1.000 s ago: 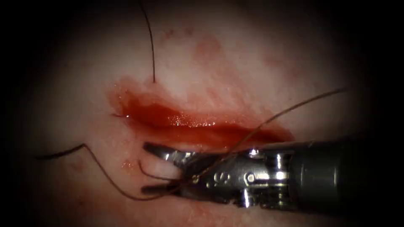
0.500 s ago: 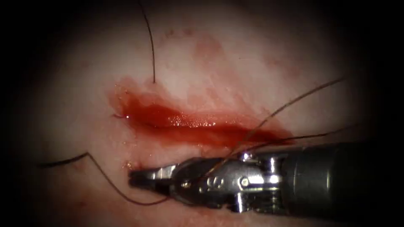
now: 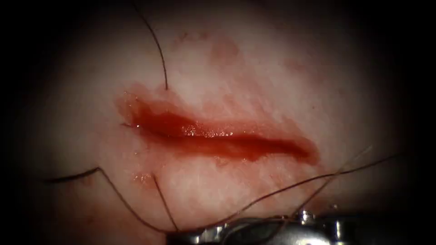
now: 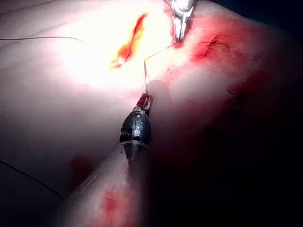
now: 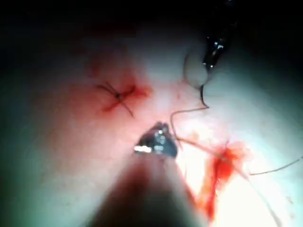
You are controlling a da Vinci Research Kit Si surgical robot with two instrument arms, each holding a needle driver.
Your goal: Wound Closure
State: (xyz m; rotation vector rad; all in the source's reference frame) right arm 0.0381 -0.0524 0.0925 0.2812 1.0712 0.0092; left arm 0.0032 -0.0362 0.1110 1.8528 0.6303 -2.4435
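1 pale, soft slab of tissue [image 3: 254, 68] carries a long, wet cut [image 3: 218, 138], still gaping and glossy with red fluid [image 3: 200, 131]. The steel right tool [image 4: 179, 33] has clamped its jaws on the thread [image 3: 272, 194] and drawn back from the cut, so pulling thread through looks like the step in hand. The left tool [image 4: 145, 100] seems closed on the needle at the end of the same thin, dark, wiry strand. Further pulling calls for gentle, even tension.
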